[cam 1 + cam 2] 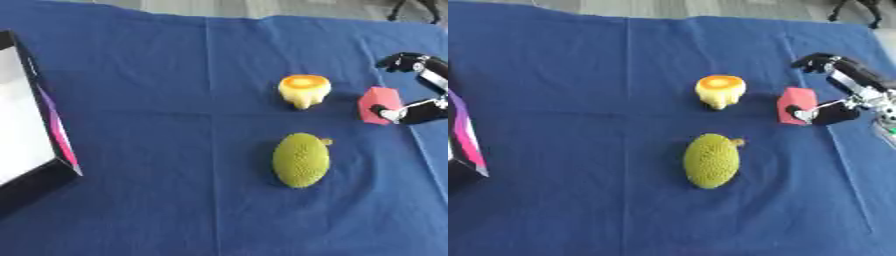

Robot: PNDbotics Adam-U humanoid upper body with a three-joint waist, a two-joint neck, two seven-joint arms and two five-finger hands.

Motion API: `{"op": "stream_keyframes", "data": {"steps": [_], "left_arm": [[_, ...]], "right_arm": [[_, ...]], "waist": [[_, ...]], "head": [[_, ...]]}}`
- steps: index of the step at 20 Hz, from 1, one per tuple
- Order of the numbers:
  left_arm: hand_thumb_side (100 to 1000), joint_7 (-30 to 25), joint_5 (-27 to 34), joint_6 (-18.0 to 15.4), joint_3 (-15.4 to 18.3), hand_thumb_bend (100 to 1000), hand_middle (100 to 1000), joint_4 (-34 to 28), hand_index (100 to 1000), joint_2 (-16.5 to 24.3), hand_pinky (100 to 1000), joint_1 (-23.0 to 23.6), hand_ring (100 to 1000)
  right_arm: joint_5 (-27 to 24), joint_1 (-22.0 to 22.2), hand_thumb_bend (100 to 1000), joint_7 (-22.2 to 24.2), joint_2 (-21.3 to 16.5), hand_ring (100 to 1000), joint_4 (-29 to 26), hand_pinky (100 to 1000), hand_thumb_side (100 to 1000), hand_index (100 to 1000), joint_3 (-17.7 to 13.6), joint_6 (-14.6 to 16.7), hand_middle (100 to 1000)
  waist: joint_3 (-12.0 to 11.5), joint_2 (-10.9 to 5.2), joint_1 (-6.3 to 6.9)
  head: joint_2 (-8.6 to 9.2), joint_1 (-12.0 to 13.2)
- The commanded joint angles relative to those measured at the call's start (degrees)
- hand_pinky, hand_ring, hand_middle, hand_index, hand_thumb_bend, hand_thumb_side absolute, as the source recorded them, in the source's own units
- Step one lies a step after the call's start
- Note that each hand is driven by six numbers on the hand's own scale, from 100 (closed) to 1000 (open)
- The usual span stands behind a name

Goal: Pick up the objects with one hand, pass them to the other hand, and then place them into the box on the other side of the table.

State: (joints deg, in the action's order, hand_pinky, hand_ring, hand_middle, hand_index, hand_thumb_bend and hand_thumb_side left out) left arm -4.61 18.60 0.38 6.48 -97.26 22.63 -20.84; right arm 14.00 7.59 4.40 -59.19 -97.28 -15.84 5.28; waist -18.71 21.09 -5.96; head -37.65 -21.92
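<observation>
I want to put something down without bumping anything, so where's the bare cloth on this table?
The widest bare stretch of blue cloth lies between the box on the left and the yellow-orange object and green bumpy fruit. The near strip below the fruit is also bare. It is crowded at the right, where the right hand meets the pink block.

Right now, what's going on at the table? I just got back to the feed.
The right hand is at the red block on the table's right side, thumb against its near face and fingers arched above it; the block is not visibly lifted. The yellow-orange toy fruit and the green bumpy fruit lie untouched mid-cloth. The box waits at the left edge. The left hand is out of view.
</observation>
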Motion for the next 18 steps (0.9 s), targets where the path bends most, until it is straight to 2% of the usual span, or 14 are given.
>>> {"op": "stream_keyframes", "data": {"steps": [1,4,7,18], "left_arm": [[884,-0.1,0.2,0.0,0.2,134,1000,0.1,758,1.3,957,-0.1,878],[885,-0.1,0.2,0.1,0.1,134,1000,0.2,758,1.3,957,-0.1,878],[885,-0.1,0.1,0.0,0.1,134,1000,0.3,758,1.4,957,-0.1,878],[887,-0.2,-0.2,0.1,-0.1,133,1000,0.7,758,1.7,958,0.2,878]], "right_arm": [[0.7,0.0,398,0.7,-1.1,842,0.6,869,108,870,-1.3,-0.5,859],[0.2,0.0,397,1.0,-1.0,840,0.7,864,103,870,-1.3,-0.6,858],[-0.8,0.0,409,1.4,-0.9,839,0.5,860,148,870,-1.3,-0.3,858],[-9.0,0.3,487,0.5,-1.3,842,-0.3,841,262,878,-2.4,2.5,865]], "waist": [[0.1,0.48,-0.23],[0.2,0.56,-0.14],[0.3,0.59,-0.09],[1.0,0.33,0.01]], "head": [[0.65,-0.2],[0.62,-0.2],[0.58,-0.2],[0.5,-0.1]]}}
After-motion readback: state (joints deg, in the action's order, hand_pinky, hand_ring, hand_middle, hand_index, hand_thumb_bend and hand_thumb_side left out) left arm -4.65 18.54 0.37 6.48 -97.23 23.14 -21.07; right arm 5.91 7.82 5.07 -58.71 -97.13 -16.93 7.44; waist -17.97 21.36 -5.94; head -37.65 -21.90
